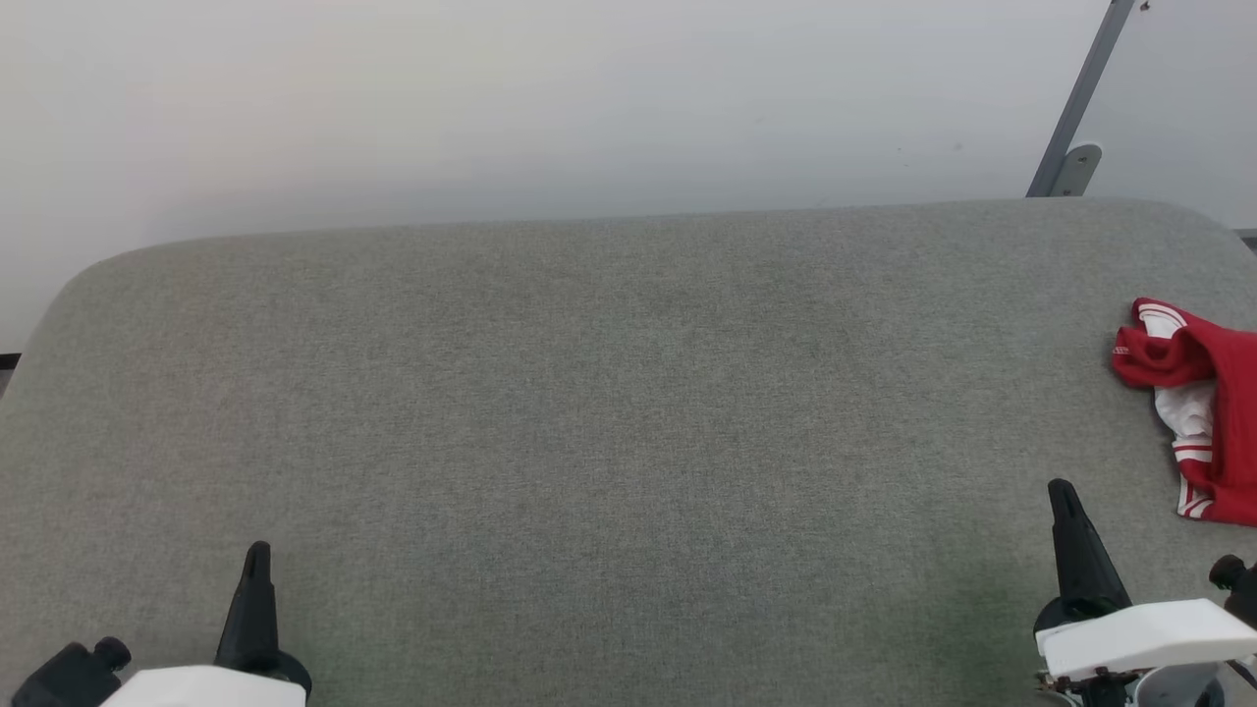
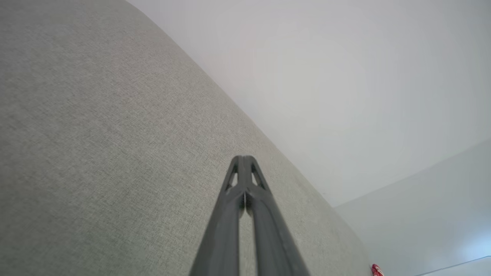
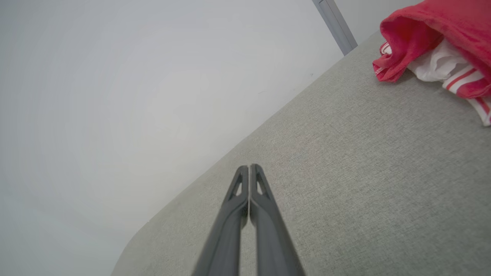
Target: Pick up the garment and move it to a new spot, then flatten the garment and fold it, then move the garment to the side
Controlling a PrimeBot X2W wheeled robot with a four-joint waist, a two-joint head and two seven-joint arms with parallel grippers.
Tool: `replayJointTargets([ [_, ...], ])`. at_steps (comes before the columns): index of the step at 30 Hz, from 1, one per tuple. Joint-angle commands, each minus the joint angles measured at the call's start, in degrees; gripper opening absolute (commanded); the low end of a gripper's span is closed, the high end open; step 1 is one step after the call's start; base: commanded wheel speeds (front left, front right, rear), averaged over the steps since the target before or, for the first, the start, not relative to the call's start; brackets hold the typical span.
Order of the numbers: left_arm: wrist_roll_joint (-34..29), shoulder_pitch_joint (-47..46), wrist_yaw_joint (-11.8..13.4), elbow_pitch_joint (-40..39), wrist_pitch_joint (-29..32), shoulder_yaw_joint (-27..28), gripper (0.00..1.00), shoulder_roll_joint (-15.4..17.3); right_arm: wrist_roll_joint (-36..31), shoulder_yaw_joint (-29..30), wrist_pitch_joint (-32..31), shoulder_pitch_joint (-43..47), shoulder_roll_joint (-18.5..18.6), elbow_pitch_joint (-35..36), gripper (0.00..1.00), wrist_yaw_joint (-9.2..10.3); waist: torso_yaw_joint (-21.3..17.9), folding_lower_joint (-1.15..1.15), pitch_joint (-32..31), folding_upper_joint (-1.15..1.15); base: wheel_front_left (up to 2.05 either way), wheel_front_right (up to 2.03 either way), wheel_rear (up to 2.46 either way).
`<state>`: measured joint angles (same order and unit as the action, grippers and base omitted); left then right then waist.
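The shirt [image 1: 1218, 393] lay bunched at the right edge of the table [image 1: 589, 393] — right gripper [image 1: 1060, 489] near it, left gripper [image 1: 257, 552] well apart, both pinched together and holding nothing.

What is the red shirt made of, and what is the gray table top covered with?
The red shirt looks like soft knit cloth, maybe cotton: matte, crumpled in loose folds. The gray table top seems covered in woven fabric: the wrist views show a fine crisscross weave, dull, no shine.

Head view down over grey table [image 1: 589, 393], wrist views skimming it (close, tilted), all sharing the garment [image 1: 1223, 412]
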<state>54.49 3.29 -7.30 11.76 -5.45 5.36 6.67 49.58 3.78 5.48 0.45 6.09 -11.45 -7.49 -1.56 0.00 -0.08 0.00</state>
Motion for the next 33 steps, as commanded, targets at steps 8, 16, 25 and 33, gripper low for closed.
replayJointTargets([
  [8,6.0,-2.8,-0.1,-0.2,1.8,0.4,0.0,-0.3,6.6,0.6,-1.8,-2.3,-0.3,0.1,0.0,-0.01,0.2,0.0,0.0,0.0,0.0,0.0,0.0],
  [16,10.4,-3.8,-0.1,0.1,3.3,0.5,0.0,-0.8,11.6,0.9,-3.3,-3.0,-0.7,-0.2,0.0,-0.01,0.3,0.0,0.0,0.0,0.0,0.0,0.0],
  [25,15.0,-4.8,-0.2,0.5,4.7,0.7,0.0,-1.3,16.7,1.2,-4.7,-3.7,-1.2,-0.6,0.0,-0.01,0.5,0.0,0.1,0.0,0.0,0.0,0.0],
  [33,18.2,-5.5,-0.2,0.7,5.8,0.8,0.0,-1.7,20.5,1.4,-5.8,-4.1,-1.4,-0.8,0.0,-0.01,0.6,0.0,0.1,0.0,0.0,0.0,0.0],
])
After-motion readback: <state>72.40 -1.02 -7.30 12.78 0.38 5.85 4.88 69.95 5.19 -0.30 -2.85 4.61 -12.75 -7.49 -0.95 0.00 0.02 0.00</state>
